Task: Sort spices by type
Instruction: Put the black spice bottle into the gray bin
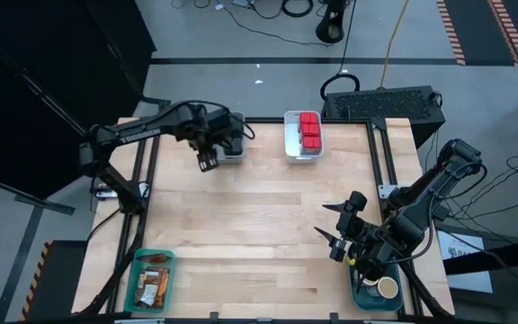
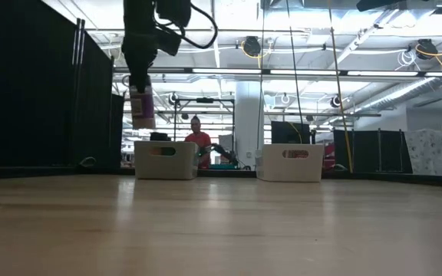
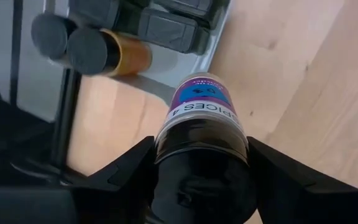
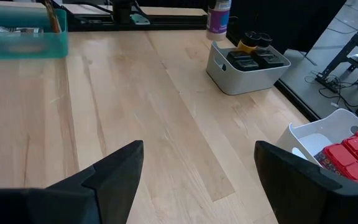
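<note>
**Purple-labelled jar held just short of the grey bin, left arm nearest**

High view: left gripper [image 1: 209,162] sits at the near-left corner of the grey bin [image 1: 237,155] at the table's far edge, so the bin lies just beyond and to the right of the hand. The jar itself is hard to make out here under the gripper. White bin [image 1: 288,135] with red tins [image 1: 310,130] is next along the far edge, well apart. Right gripper [image 1: 338,236] waits at the near right, over bare wood beside the blue bin [image 1: 361,297] with a tan-topped jar [image 1: 387,288]. Teal bin [image 1: 135,286] with packets [image 1: 154,281] is at the near-left corner. Left arm is clearly the nearer to the grey bin.

Low view: purple-labelled jar [image 2: 142,103] hangs upright under the gripper, long axis vertical, well clear of the tabletop and higher than the bin rim, to the left of the grey bin.

Left wrist view: fingers [image 3: 132,167] clamp the jar's dark body on both sides, label end pointing away toward the table. Dark jars [image 3: 89,51] already lie in the bin just ahead, next to dark boxy containers; the held jar is outside the bin wall, over wood.

Right wrist view: right fingers [image 4: 114,171] spread wide, nothing between them. Far off, the jar hangs beside the grey bin.

Judgement: a short shift over the rim, then lower and release.
</note>
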